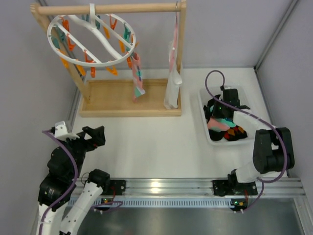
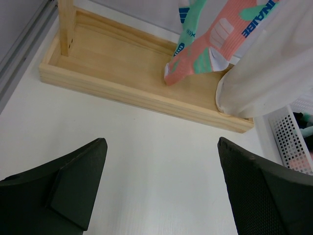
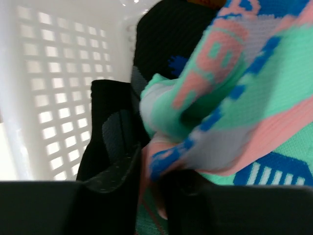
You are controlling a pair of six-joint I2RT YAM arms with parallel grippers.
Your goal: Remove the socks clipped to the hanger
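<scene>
Top view, hanger: hanger (image 1: 91, 41) on the wooden rack (image 1: 112, 8), one clipped sock (image 1: 137, 76) dangling from it.
Top view, basket: loose socks (image 1: 226, 129) in the white basket (image 1: 202, 105), right pincer (image 1: 226, 105) down among them.
Left wrist: left pincer (image 2: 161, 147) released wide above the worktop (image 2: 146, 166).
Right wrist: right pincer (image 3: 151, 196) narrow around a mint-pink sock (image 3: 234, 98) fold; grasping or not, cannot tell.

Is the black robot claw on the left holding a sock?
No, the left gripper stands wide open over the white table, nothing between its fingers, and the pink-and-mint patterned sock hangs apart above the wooden base.
</scene>
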